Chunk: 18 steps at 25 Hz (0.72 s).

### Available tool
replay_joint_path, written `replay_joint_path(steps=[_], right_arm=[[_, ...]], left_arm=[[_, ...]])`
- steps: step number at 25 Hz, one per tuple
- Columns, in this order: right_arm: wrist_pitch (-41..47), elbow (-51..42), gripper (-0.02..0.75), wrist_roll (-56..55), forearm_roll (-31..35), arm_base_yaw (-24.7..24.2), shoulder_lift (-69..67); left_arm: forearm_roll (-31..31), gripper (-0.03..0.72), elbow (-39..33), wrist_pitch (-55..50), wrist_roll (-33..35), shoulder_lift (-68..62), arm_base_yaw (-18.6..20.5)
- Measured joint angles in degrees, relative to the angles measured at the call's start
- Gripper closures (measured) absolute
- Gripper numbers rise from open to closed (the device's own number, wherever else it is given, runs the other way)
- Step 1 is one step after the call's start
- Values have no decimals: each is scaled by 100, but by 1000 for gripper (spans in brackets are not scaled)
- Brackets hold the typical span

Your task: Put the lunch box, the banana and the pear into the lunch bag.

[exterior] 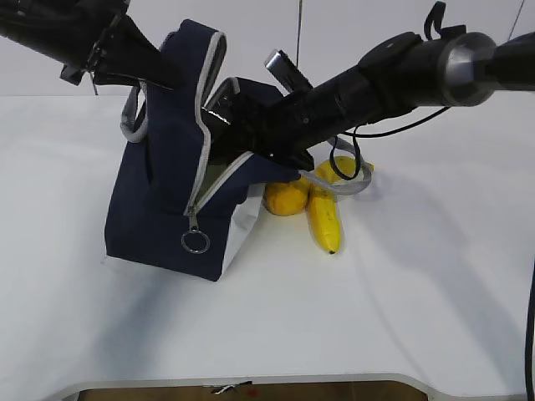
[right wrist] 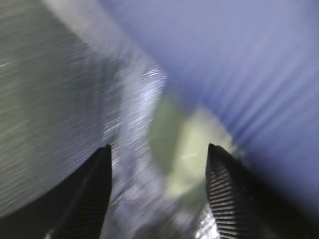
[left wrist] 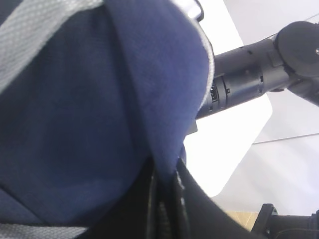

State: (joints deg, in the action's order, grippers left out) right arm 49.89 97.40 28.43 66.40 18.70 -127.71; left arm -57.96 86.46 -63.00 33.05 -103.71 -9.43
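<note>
The navy-blue lunch bag (exterior: 159, 200) stands tilted on the white table with its zipper open. My left gripper (left wrist: 167, 174) is shut on the bag's blue top flap (left wrist: 89, 99) and holds it up. My right arm (exterior: 351, 83) reaches into the bag's opening, and its fingertips are hidden there in the exterior view. In the blurred right wrist view my right gripper (right wrist: 158, 147) is open inside the bag (right wrist: 239, 59), with the pale green lid of the lunch box (right wrist: 192, 144) just beyond the fingers. The pear (exterior: 286, 199) and the banana (exterior: 324, 219) lie on the table right of the bag.
A grey webbing handle (exterior: 344, 185) of the bag lies over the banana. The zipper's ring pull (exterior: 195, 241) hangs at the bag's front. My right arm (left wrist: 249, 79) crosses the left wrist view. The table's front edge (exterior: 251, 383) is near.
</note>
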Motion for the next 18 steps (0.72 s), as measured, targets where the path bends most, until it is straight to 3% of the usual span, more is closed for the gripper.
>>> replay_joint_path(steps=[7, 18], right_arm=[[645, 518, 242, -42, -197, 0, -14], [1993, 2647, 236, -598, -2122, 0, -14]], left_arm=[[125, 676, 0, 9, 0, 0, 11], [840, 676, 0, 9, -169, 0, 305]])
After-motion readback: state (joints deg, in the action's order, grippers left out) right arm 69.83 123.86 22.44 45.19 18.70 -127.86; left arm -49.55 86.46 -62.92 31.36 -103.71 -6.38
